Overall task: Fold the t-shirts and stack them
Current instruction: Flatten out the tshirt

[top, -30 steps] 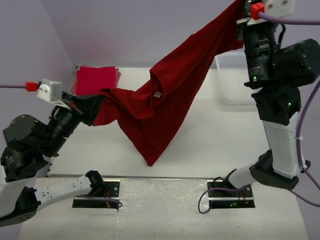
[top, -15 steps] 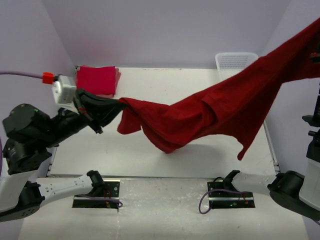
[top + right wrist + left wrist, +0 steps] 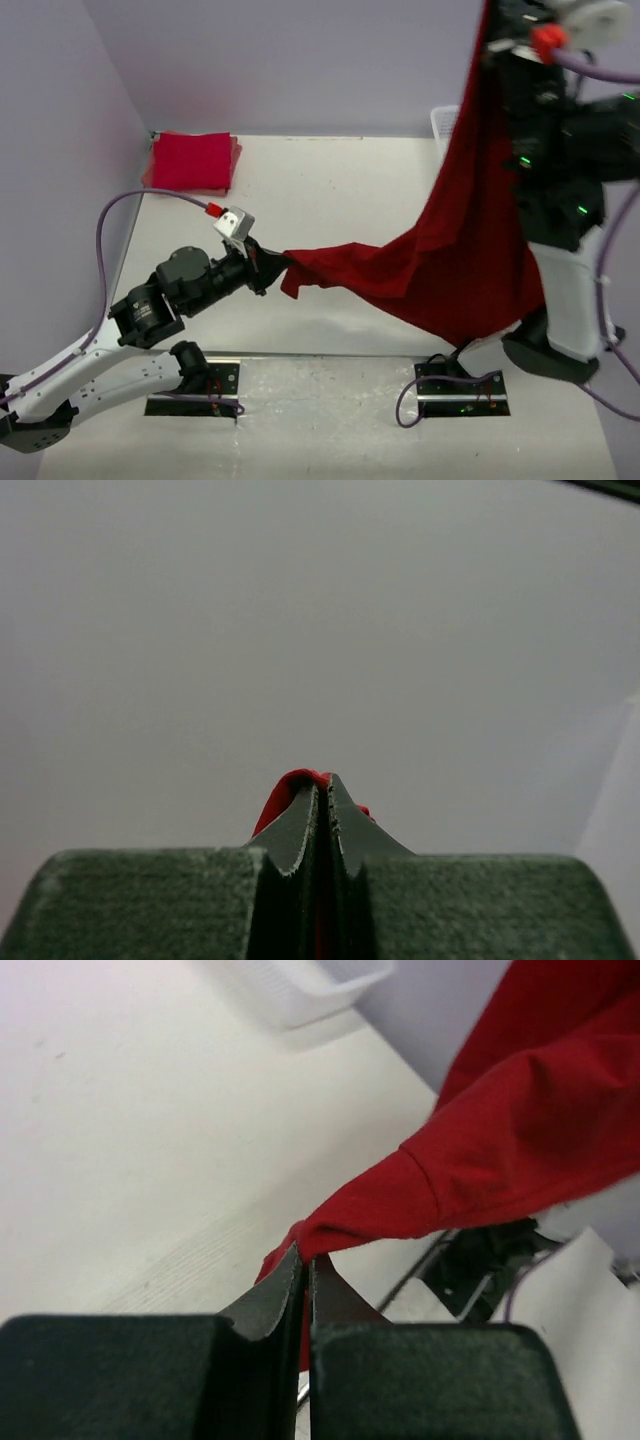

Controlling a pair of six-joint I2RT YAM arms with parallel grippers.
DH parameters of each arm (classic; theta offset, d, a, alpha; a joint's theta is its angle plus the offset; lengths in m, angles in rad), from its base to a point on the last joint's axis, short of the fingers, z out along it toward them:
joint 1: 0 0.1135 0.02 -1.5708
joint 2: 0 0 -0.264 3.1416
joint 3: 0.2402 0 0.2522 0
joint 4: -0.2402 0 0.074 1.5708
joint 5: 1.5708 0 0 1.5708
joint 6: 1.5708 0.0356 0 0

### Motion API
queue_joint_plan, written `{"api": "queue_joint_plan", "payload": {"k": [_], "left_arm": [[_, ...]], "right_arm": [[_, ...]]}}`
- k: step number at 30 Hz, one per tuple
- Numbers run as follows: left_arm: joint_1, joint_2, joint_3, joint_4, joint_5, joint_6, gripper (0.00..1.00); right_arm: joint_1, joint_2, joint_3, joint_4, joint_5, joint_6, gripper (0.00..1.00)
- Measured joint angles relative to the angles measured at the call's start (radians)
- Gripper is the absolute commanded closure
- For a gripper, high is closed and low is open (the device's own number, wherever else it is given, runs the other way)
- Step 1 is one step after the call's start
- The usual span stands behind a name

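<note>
A crimson t-shirt (image 3: 455, 260) hangs stretched over the white tabletop (image 3: 330, 190), unfolded. The left pincer (image 3: 272, 268) is clenched on a low corner and the right pincer (image 3: 323, 785) is clenched on cloth high up. A folded bright red t-shirt (image 3: 192, 160) already lies at the far left corner; this one is yet to be folded and stacked

The hanging crimson t-shirt (image 3: 470, 250) hides most of the white lattice basket (image 3: 443, 125), and the shirt's top runs off the overhead view's upper edge. How many t-shirts the folded red stack (image 3: 192, 160) holds cannot be told.
</note>
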Motion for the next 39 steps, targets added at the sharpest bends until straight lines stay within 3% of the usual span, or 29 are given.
{"api": "queue_joint_plan", "payload": {"k": [6, 12, 16, 22, 27, 29, 30, 31, 35, 36, 37, 38, 39], "left_arm": [[0.004, -0.011, -0.18, -0.002, -0.325, -0.088, 1.0], [0.103, 0.222, -0.278, 0.025, -0.399, -0.157, 1.0], [0.195, 0.269, -0.356, 0.037, -0.406, -0.204, 1.0], [0.212, 0.187, -0.401, 0.081, -0.42, -0.215, 1.0], [0.214, 0.217, -0.399, 0.106, -0.422, -0.215, 1.0], [0.214, 0.228, -0.399, 0.12, -0.421, -0.215, 1.0], [0.215, 0.234, -0.399, 0.13, -0.422, -0.215, 1.0], [0.215, 0.244, -0.399, 0.141, -0.422, -0.215, 1.0], [0.222, 0.317, -0.396, 0.182, -0.421, -0.209, 1.0], [0.226, 0.342, -0.389, 0.189, -0.418, -0.204, 1.0], [0.229, 0.37, -0.38, 0.198, -0.414, -0.202, 1.0], [0.233, 0.397, -0.368, 0.208, -0.409, -0.198, 1.0], [0.235, 0.423, -0.356, 0.217, -0.401, -0.195, 1.0]], "right_arm": [[-0.065, 0.486, 0.173, -0.046, -0.197, 0.141, 1.0], [-0.101, 0.874, 0.134, -0.171, -0.34, 0.283, 1.0], [-0.109, 0.942, 0.052, -0.248, -0.404, 0.347, 1.0], [-0.124, 0.948, 0.105, -0.253, -0.434, 0.422, 1.0], [-0.201, 0.949, 0.119, -0.24, -0.488, 0.504, 1.0], [-0.239, 0.963, 0.133, -0.24, -0.517, 0.531, 0.89], [-0.259, 0.977, 0.146, -0.243, -0.533, 0.553, 0.68], [-0.277, 0.991, 0.158, -0.243, -0.541, 0.579, 0.55], [-0.333, 1.043, 0.19, -0.264, -0.56, 0.686, 0.5], [-0.341, 1.052, 0.19, -0.277, -0.56, 0.713, 0.41], [-0.348, 1.056, 0.19, -0.29, -0.56, 0.74, 0.13], [-0.353, 1.057, 0.189, -0.306, -0.561, 0.766, 0.01], [-0.357, 1.057, 0.189, -0.325, -0.561, 0.782, 0.01]]}}
